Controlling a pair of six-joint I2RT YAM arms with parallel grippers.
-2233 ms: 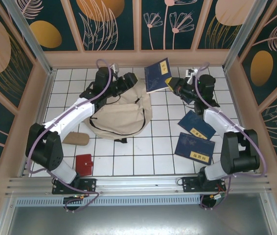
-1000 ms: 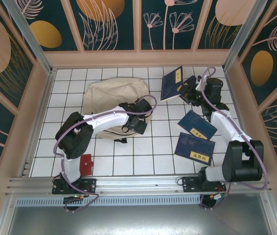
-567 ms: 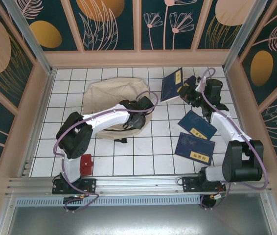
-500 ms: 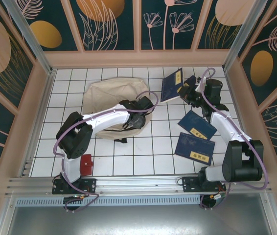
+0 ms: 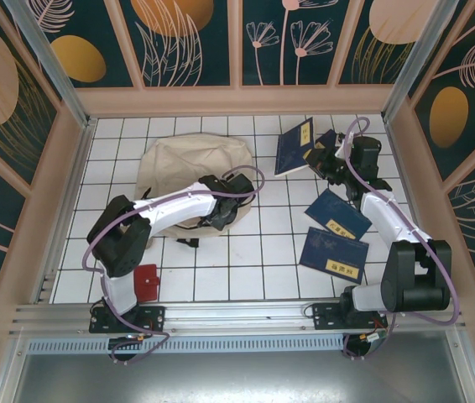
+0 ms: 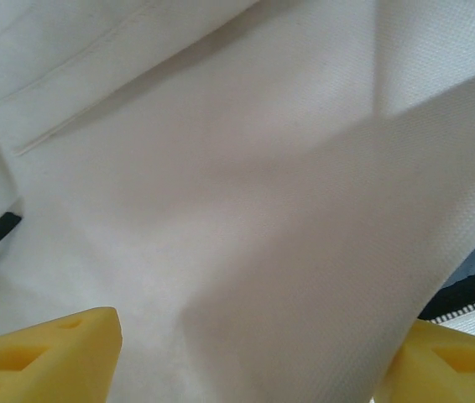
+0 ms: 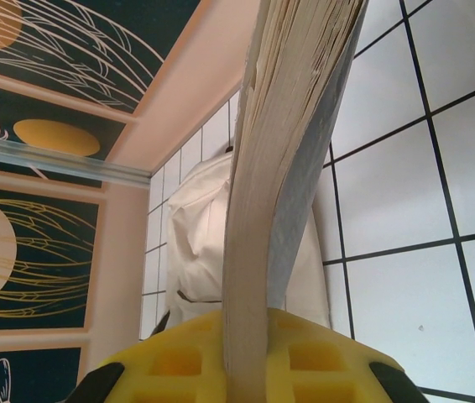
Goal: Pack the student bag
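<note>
Near left: a small flat red item (image 5: 144,281) on the white tiled bench (image 5: 246,260), the left arm's base close by it.

Left of centre, toward the far side: the large soft beige fabric student bag (image 5: 179,159), lying flat. Its long axis runs roughly left to right. The rounded edge faces the far wall, and black strap ends poke out at the near edge. The mouth is hidden under the left arm, so I cannot tell which way it opens.

On its right near part sits the left end effector (image 5: 222,214). In the wrist view its yellow fingers (image 6: 53,353) are spread wide with cloth across the gap. Gripped or only pressed, cannot tell.

Far right: the right end effector (image 5: 328,157) is pinched on the edge of a navy-blue book with yellow label (image 5: 293,149), lifted, near the bag. Two other navy books (image 5: 338,217) lie flat, nearer.

Risks:
- No open mouth shows, so the book may jam against closed cloth.
- The edge grip may let the book swing or slip.
- Loose cloth may slide out from the spread fingers.
</note>
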